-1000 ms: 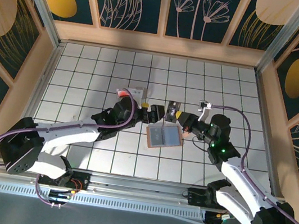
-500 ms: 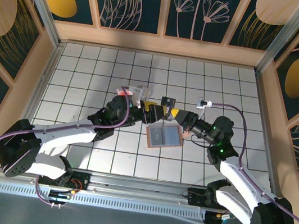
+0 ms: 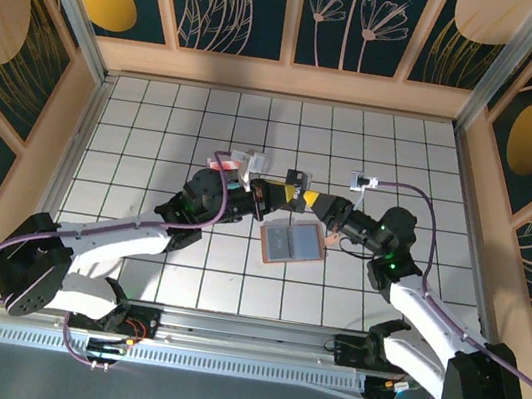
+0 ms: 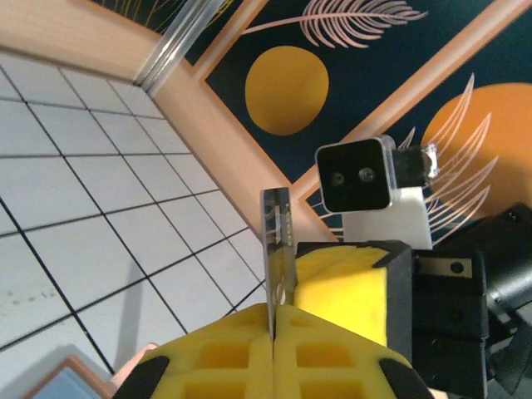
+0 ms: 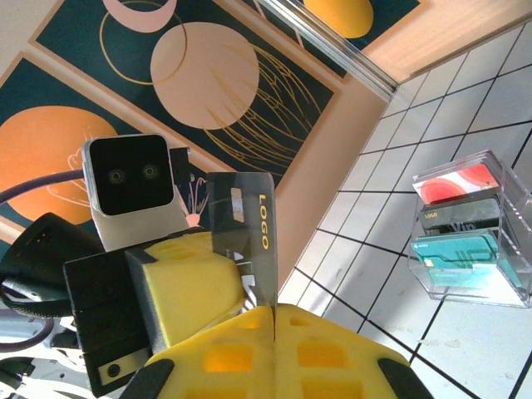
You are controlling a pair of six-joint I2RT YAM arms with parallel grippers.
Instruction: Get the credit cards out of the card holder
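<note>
**A:** From above first: look at the left fingers (image 3: 277, 194) and right fingers (image 3: 318, 204), tip to tip, both pinching one dark credit card (image 3: 297, 178) in the air, near the far edge of the card holder (image 3: 292, 242) lying open on the tabletop (image 3: 155, 131).

**B:** Reads as a handover. Worth noting the clear box (image 3: 234, 163) off to the left of the pass.

**A:** Over to the left wrist: clenched tight on the card's lower end, seen edge-on (image 4: 274, 241), with a corner of the holder low left.

**B:** Right wrist next: clamped on that same card (image 5: 245, 241), LOGO face toward the lens, clear box (image 5: 470, 229) beyond with red, dark and teal cards inside.

**A:** So, for a clean pass: keep the left pinch firm, loosen the right only after that, then back away straight along the card's plane.

**B:** No twisting, no tugging while doubly gripped. Risks bending it or flicking it loose.
</note>
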